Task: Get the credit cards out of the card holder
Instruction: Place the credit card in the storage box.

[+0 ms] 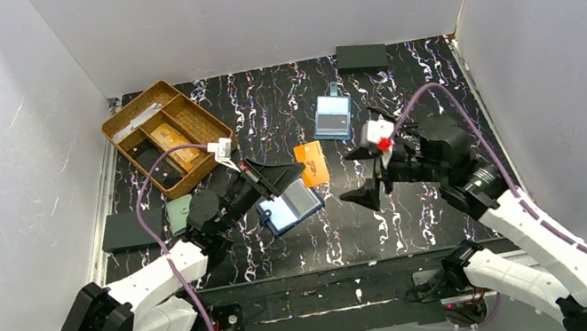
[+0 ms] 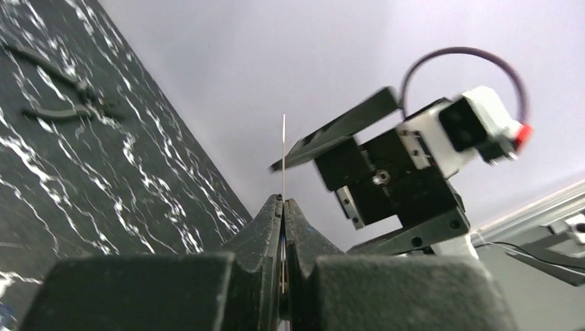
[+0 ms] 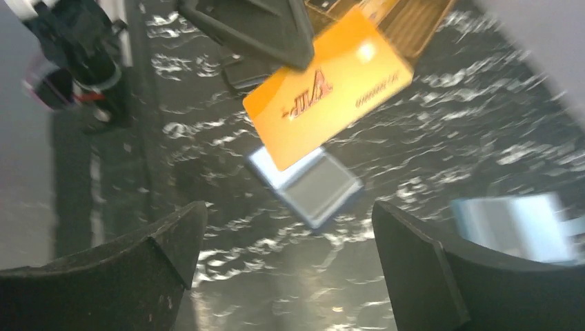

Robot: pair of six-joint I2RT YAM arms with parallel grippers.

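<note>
My left gripper (image 1: 294,169) is shut on an orange credit card (image 1: 311,163) and holds it by one edge, high above the table. In the left wrist view the card (image 2: 283,152) shows edge-on, sticking up from the closed jaws (image 2: 283,201). The right wrist view shows its printed face (image 3: 328,86) under the left fingers (image 3: 255,31). The navy card holder (image 1: 290,208) lies open on the table below the card, light blue slots up, and also shows in the right wrist view (image 3: 308,183). My right gripper (image 1: 356,176) is open and empty, right of the card, jaws wide (image 3: 288,227).
A brown divided tray (image 1: 121,122) with small items stands at the back left. A light blue clear case (image 1: 333,116) lies behind the card. A sage-green pouch (image 1: 181,213) and a black rectangle (image 1: 131,229) lie at the left edge; another black rectangle (image 1: 361,56) lies at the back.
</note>
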